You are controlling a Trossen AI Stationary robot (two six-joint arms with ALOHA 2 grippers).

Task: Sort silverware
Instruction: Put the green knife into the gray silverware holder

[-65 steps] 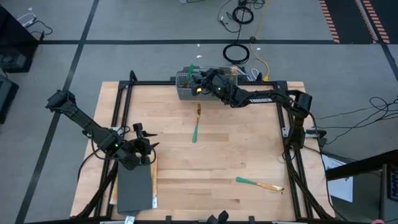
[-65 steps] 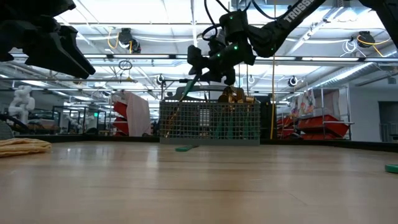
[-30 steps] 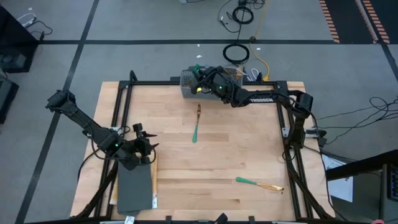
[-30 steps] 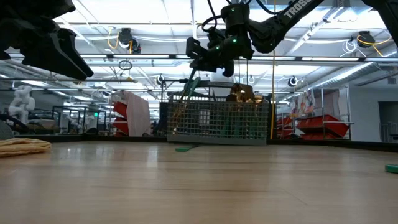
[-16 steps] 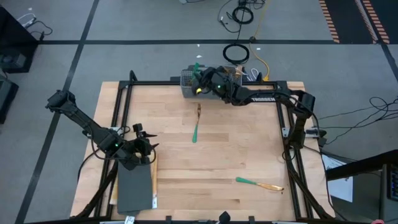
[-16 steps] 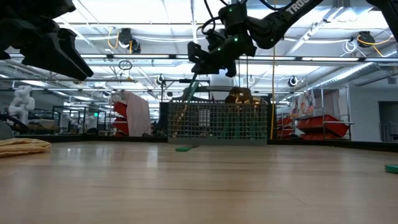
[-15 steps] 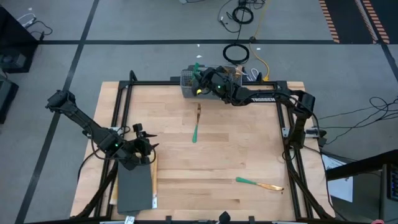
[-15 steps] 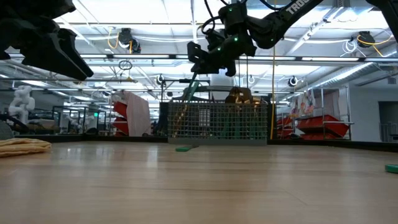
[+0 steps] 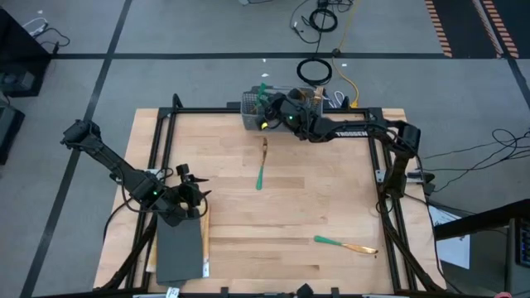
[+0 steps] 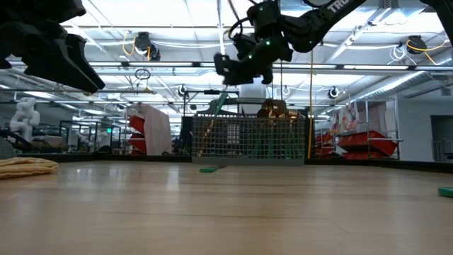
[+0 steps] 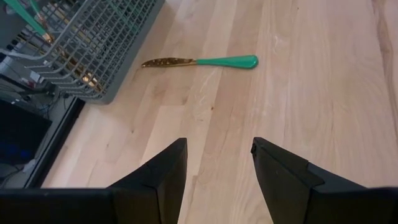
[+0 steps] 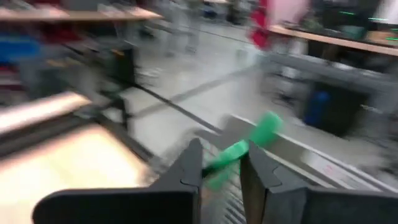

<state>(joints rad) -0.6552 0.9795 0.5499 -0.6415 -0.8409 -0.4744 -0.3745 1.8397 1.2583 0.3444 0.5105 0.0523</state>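
Note:
A grey wire basket (image 9: 306, 106) holding silverware stands at the table's far edge. My right gripper (image 9: 267, 106) hovers over the basket's left end, shut on a teal-handled piece of silverware (image 12: 231, 155). Its head is hidden. One piece (image 9: 262, 162) lies flat on the wood in front of the basket. Another (image 9: 344, 244) lies flat near the front right. My left gripper (image 9: 187, 193) hangs open at the near left, above a grey mat (image 9: 177, 255), with nothing between its fingers. My right gripper pinches the teal handle (image 12: 219, 163) between its two fingers, which lie across it. The fingers point nearly level toward the table's far left. The handle's free end (image 12: 268, 127) sticks out beyond the fingertips. The piece hangs slanted above the basket's rim (image 10: 219, 100); its lower end does not show.
The left wrist view shows the basket's corner (image 11: 81, 43) and the piece on the wood (image 11: 199, 62) ahead of my open left fingers. A black frame (image 9: 166, 124) borders the table. Bare wood lies between the two loose pieces.
My right gripper has stayed over the basket's left end but has tipped up toward level and rolled. The teal handle has swung with it and still sits about as high above the basket's rim.

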